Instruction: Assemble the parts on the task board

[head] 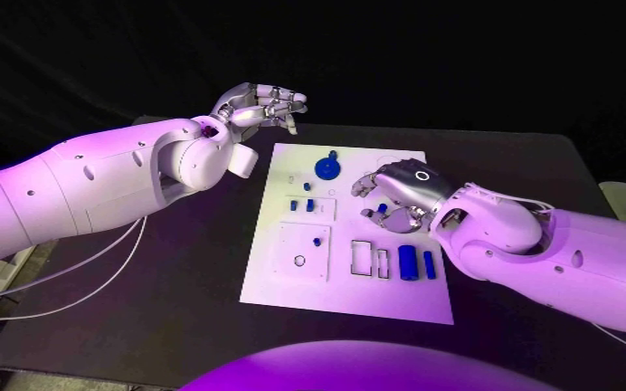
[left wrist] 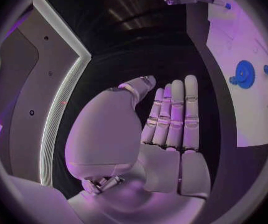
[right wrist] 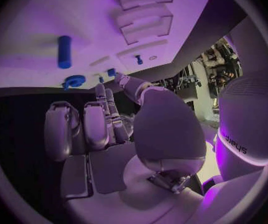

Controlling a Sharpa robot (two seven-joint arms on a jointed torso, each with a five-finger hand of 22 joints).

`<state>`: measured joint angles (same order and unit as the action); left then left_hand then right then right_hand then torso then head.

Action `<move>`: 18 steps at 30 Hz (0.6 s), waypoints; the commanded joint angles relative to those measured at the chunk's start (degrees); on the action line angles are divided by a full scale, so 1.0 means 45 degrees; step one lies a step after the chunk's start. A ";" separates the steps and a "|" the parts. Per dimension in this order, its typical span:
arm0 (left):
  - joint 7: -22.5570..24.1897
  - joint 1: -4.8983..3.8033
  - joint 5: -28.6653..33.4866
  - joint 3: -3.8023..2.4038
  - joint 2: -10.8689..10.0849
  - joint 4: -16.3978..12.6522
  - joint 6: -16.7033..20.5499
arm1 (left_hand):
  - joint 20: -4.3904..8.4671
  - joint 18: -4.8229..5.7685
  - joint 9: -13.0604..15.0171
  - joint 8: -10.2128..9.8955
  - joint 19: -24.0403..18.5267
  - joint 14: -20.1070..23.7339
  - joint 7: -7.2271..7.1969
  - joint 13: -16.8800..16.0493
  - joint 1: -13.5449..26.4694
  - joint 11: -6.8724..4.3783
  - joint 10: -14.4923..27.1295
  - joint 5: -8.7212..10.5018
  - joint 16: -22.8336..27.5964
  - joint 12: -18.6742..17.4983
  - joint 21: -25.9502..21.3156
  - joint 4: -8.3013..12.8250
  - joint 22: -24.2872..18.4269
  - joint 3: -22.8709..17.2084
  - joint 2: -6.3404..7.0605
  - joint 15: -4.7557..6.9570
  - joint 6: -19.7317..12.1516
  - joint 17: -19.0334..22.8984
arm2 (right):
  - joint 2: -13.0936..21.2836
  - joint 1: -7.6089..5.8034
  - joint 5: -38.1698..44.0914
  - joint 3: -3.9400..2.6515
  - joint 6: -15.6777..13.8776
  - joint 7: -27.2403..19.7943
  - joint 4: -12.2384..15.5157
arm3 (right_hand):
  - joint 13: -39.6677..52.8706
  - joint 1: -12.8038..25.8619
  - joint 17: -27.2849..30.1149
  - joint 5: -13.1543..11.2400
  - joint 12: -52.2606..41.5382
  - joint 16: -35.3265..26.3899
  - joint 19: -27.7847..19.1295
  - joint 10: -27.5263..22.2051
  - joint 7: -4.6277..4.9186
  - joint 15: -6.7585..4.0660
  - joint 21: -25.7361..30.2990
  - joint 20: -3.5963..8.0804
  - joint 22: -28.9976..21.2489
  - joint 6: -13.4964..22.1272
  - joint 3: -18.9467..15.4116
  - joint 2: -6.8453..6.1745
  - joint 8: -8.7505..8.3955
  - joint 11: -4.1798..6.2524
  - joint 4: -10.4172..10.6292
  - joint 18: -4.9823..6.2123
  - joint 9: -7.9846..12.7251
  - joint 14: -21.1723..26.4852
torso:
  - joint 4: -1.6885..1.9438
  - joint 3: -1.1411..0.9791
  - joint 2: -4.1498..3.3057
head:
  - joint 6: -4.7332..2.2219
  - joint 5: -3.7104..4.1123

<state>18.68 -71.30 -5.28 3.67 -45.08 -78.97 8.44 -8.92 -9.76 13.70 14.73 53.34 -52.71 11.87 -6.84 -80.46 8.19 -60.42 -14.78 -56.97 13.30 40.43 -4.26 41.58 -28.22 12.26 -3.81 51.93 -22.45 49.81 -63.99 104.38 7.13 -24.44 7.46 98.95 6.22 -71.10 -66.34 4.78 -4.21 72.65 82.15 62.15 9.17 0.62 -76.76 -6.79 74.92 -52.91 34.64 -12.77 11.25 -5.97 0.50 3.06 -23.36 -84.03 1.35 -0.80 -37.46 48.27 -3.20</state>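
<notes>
I'm seeing R hand [head: 398, 194] hovering over task board [head: 294, 273] mid-worktop, holding nothing; blue gear [head: 327, 169] just beside. L hand [head: 261, 104] hanging released, off board's far-left corner.

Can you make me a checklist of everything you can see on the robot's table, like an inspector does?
Surface: black table, bare around the board.
Job's things: white task board in the middle; blue gear near its far end; two blue cylinders side by side near its near right corner; small blue pieces mid-board.
Clutter: nothing seen.
Hands: left hand raised beyond the board's far left corner, fingers straight, holding nothing; right hand over the board's right side, also holding nothing.
Cables: white cables hang under the left arm.
Surroundings: dark backdrop.
</notes>
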 commanded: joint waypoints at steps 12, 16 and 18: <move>0.0034 -0.0006 0.0080 0.0028 0.0023 -0.0005 -0.0348 | -0.0035 -0.0149 -0.0022 0.0019 0.0075 0.0025 -0.0012 0.0016 -0.0030 -0.0025 0.0097 0.0013 0.0084 -0.0061 -0.0079 0.0017 -0.0014 -0.0002 -0.0093 -0.0058 -0.0084 0.0015 | 0.0539 -0.0341 -0.0347 0.0007 0.2426 0.0046 -0.0679 | -0.0168 -0.0766 0.0492 0.0381 -0.0436 -0.0273 -0.0246 -0.0681 -0.0363 0.0103 0.0612 -0.0041 0.0864 0.0201 -0.1956 0.0074 -0.0311 0.0002 0.0422 0.0214 0.0126 -0.0132 | 0.0019 -0.0004 -0.0012 | -0.0154 0.0336; 0.0025 -0.0005 0.0080 0.0031 0.0005 -0.0002 -0.0346 | -0.0035 -0.0149 -0.0022 0.0019 0.0075 0.0025 -0.0012 0.0016 -0.0030 -0.0025 0.0097 0.0013 0.0084 -0.0061 -0.0079 0.0017 -0.0014 -0.0002 -0.0093 -0.0058 -0.0084 0.0015 | 0.0508 -0.0293 -0.0293 0.0012 0.2595 -0.0008 -0.0720 | -0.0147 -0.0814 0.0326 0.0398 -0.0593 -0.0120 -0.0087 -0.0532 -0.0310 0.0071 0.0367 -0.0019 0.1041 0.0084 -0.1974 0.0106 -0.0285 0.0044 0.0480 0.0153 0.0127 -0.0190 | 0.0027 0.0002 -0.0017 | -0.0130 0.0332; 0.0022 -0.0004 0.0080 0.0033 -0.0008 0.0003 -0.0343 | -0.0035 -0.0149 -0.0022 0.0019 0.0075 0.0025 -0.0012 0.0016 -0.0030 -0.0025 0.0097 0.0013 0.0084 -0.0061 -0.0079 0.0017 -0.0014 -0.0002 -0.0093 -0.0058 -0.0084 0.0015 | 0.0503 -0.0270 -0.0318 0.0015 0.2637 -0.0039 -0.0716 | -0.0142 -0.0816 0.0290 0.0401 -0.0620 -0.0087 -0.0057 -0.0504 -0.0307 0.0066 0.0319 -0.0015 0.1076 0.0064 -0.1975 0.0109 -0.0280 0.0052 0.0492 0.0141 0.0127 -0.0203 | 0.0015 0.0010 -0.0017 | -0.0115 0.0322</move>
<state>18.55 -71.28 -5.27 3.86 -45.15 -78.92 7.88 -8.92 -9.77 13.66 14.73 53.34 -52.71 11.86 -6.84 -80.46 8.19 -60.41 -14.78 -56.97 13.30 40.43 -4.26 41.59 -28.22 12.26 -3.81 51.93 -22.45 52.12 -65.29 102.47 7.18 -15.23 7.77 95.72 5.50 -74.14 -65.01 6.44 -6.68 71.91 81.46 59.58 7.79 0.62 -75.13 -6.87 74.90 -52.20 25.93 -12.16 9.93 -5.82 2.61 3.07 -22.82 -84.03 1.41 -0.80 -37.52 47.66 -1.68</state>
